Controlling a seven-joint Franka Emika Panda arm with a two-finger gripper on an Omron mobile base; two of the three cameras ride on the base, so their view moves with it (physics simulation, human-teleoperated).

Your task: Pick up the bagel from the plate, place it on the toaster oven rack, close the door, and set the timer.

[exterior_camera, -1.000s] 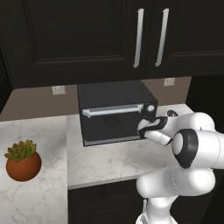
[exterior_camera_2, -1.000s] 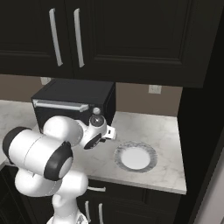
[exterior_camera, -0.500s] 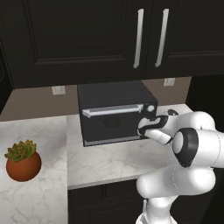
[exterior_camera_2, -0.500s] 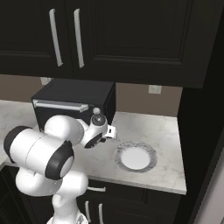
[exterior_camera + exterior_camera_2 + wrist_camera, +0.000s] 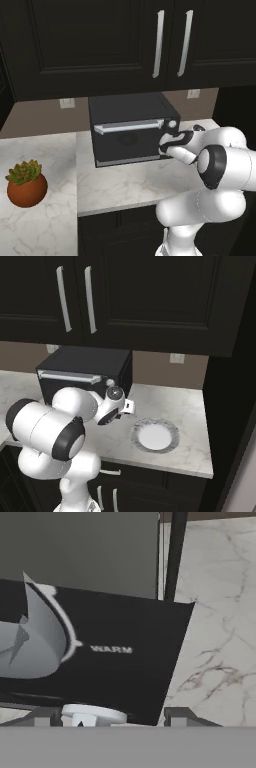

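Bagel itself could not be seen; the plate, at the lower middle of the right base view, lay bare on the marble worktop. Judging by that and by the door, which stood shut with its silver handle across the middle of the left base view, the bagel was probably inside the toaster oven, and only the timer remained. At the right of the door, the gripper hung close against the knob panel. In the hand view a pale knob sat at the left, the word WARM beside it, and a second knob lay between the two fingertips. Whether they pinched it I cannot tell. The risk: closing on the wrong knob, or slipping off the smooth dial mid-turn.
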